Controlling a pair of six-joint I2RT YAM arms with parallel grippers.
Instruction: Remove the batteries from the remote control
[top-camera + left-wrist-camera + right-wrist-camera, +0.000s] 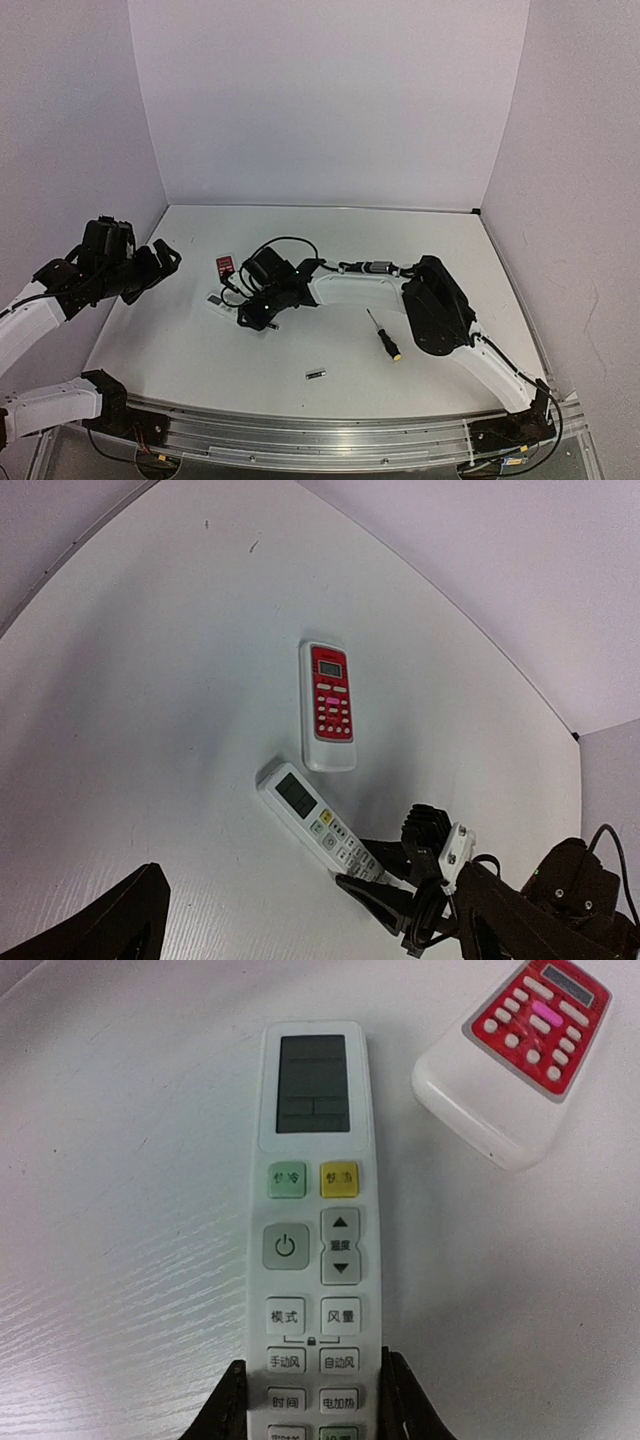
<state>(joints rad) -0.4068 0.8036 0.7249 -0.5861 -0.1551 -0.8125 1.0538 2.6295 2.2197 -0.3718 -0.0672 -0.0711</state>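
right gripper [315,1405] clasps the white remote [312,1210] at its lower button end

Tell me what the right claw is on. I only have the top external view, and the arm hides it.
Observer: In the right wrist view, the right claw straddles the button end of a slim white plastic remote with a grey screen. No gap shows at either finger.
Operator: Give me its orientation.
Observer: It lies face up with its buttons showing, so no battery compartment is visible.
Operator: Report what sits beside it.
Observer: A wider white remote with a red keypad lies beside the slim one's screen end. It is also face up, and the two do not touch.
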